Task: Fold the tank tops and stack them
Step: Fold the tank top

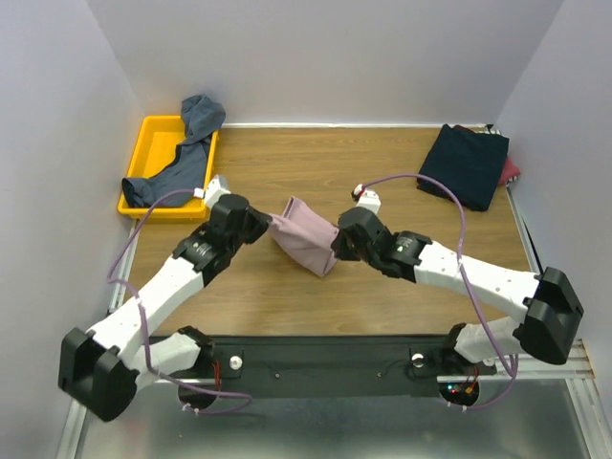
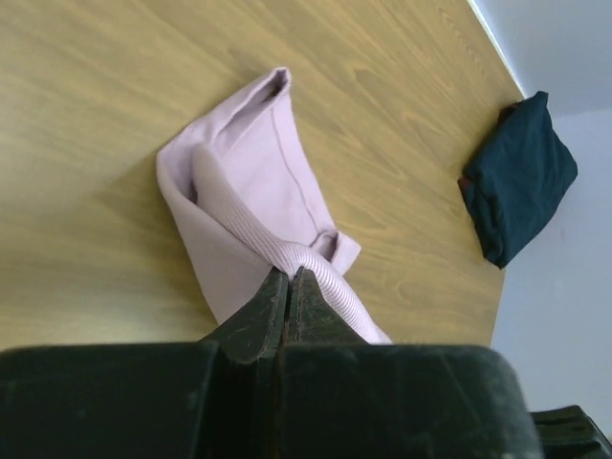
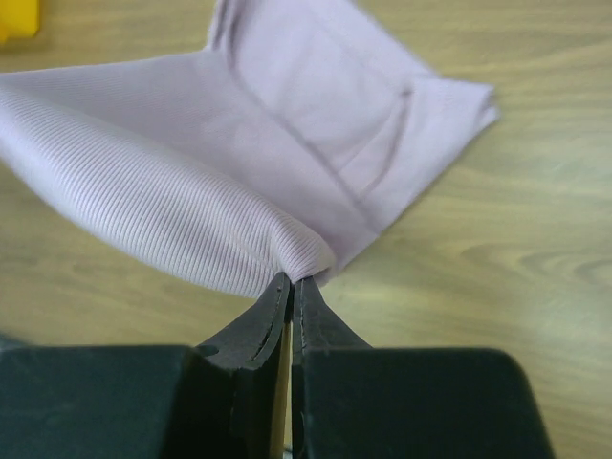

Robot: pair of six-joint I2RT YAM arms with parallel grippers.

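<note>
The left jaws are pressing together on a ribbed edge of the pink top (image 2: 249, 182), no gap showing between them. The right jaws are likewise clamping shut on a bunched corner of the same top (image 3: 239, 143). The pink top (image 1: 306, 239) is stretching between the two near the middle of the tabletop (image 1: 382, 287), with its folded part hanging over the wood.

Bare wood is showing all around it, toward the near edge and toward the far edge. A folded navy top (image 1: 464, 164) is sitting at the far right corner, well apart, with a red top (image 1: 512, 172) peeking out from under its right side. At the far left corner a blue-grey top (image 1: 186, 153) is draping over the yellow tray (image 1: 153, 134), one end hanging past the tray's far rim.
</note>
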